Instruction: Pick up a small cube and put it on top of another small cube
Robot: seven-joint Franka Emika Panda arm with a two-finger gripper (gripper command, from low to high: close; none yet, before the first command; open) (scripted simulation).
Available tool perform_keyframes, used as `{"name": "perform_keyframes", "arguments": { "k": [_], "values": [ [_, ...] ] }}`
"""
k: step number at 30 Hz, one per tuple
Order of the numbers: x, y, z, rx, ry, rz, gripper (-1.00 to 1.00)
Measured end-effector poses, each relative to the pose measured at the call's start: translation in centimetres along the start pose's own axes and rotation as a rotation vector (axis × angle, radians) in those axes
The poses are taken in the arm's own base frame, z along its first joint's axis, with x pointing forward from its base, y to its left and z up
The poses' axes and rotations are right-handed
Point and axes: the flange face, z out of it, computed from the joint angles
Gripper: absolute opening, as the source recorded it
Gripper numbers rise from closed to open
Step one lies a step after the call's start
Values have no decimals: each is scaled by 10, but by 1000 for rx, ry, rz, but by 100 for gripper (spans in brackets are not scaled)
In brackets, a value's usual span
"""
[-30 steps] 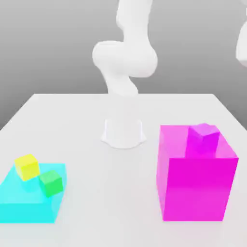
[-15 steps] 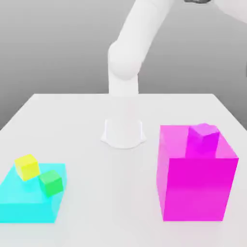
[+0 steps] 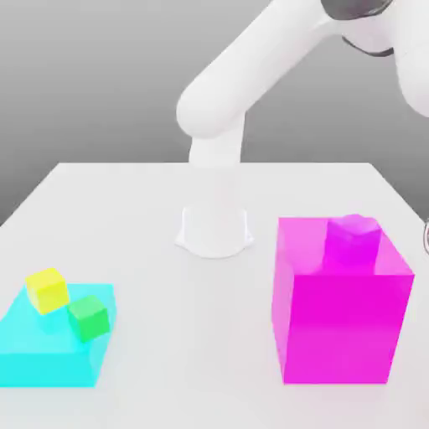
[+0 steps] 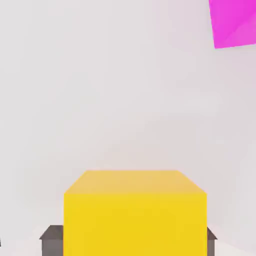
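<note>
Hand view:
- Claw [image 4: 129, 241] closed on a yellow cube [image 4: 135, 215].
- Dark fingers [image 4: 51, 239] flush against two opposite sides of the cube, one on each side.
- Pale counter [image 4: 110, 90] beyond the cube, with a corner of a magenta shape [image 4: 232, 22] at the frame edge.

Exterior view:
- White arm [image 3: 251, 75] rising from its round base [image 3: 215, 230] at the back middle of the counter, then slanting up towards the exterior view's right and out of frame.
- Low cyan slab [image 3: 42, 356] near the front on the exterior view's left.
- Yellow cube [image 3: 47, 290] on the slab's top, at its back edge, turned slightly off the slab's lines.
- Green cube [image 3: 89, 318] on the same slab, just beside the yellow one, towards the front and the exterior view's right. Cannot tell whether the two touch.
- Tall magenta box [image 3: 343, 327] on the exterior view's right, well apart from the slab.
- Small magenta cube [image 3: 352, 239] on top of the box, near its front edge.

The two views show two different yellow cubes: one in the claw by the hand view, one on the slab by the exterior view.
</note>
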Motion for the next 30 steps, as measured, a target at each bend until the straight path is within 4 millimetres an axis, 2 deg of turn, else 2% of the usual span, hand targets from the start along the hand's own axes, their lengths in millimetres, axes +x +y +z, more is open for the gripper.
{"name": "perform_keyframes", "arguments": {
  "k": [1, 2, 4, 6, 9, 12, 17, 21, 26, 30],
  "values": [
    [1, 0, 6, -2, 1, 2, -100],
    [0, 0, -2, -2, 1, 1, -100],
    [-1, 0, -32, -2, 1, 1, -100],
    [-4, -8, -73, 4, -30, 9, -100],
    [-9, -39, -137, 28, -126, 41, -100],
    [5, -82, -172, 67, -158, 99, -100],
    [45, -152, -211, 120, -178, 210, -100],
    [86, -203, -233, 145, -181, 304, -100],
    [145, -261, -248, 155, -172, 424, -100],
    [196, -300, -249, 147, -154, 520, -100]
  ]
}}
